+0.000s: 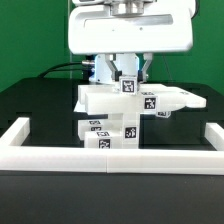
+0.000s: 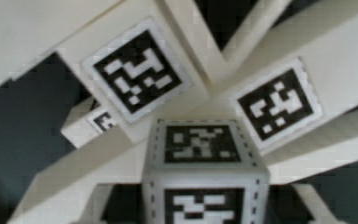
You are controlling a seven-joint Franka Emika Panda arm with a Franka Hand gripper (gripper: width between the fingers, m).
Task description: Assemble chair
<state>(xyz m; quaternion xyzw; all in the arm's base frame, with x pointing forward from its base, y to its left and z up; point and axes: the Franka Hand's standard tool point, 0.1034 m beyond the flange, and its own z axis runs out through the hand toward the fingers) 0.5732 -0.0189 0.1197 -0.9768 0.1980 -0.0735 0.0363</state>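
Exterior view, matte white blocky chair (image 1: pixel 125 112) pieces, square black-and-white tags, gripper (image 1: pixel 127 72) closed on a small tagged cube, low white border rail (image 1: pixel 110 156).

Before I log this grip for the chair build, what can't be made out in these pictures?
- Exterior view: the gripper fingertips, hidden behind the tagged white chair parts.
- Exterior view: the lower chair pieces' base, cut off by the white border rail.
- Wrist view: which part each tag belongs to; too close, blurred.
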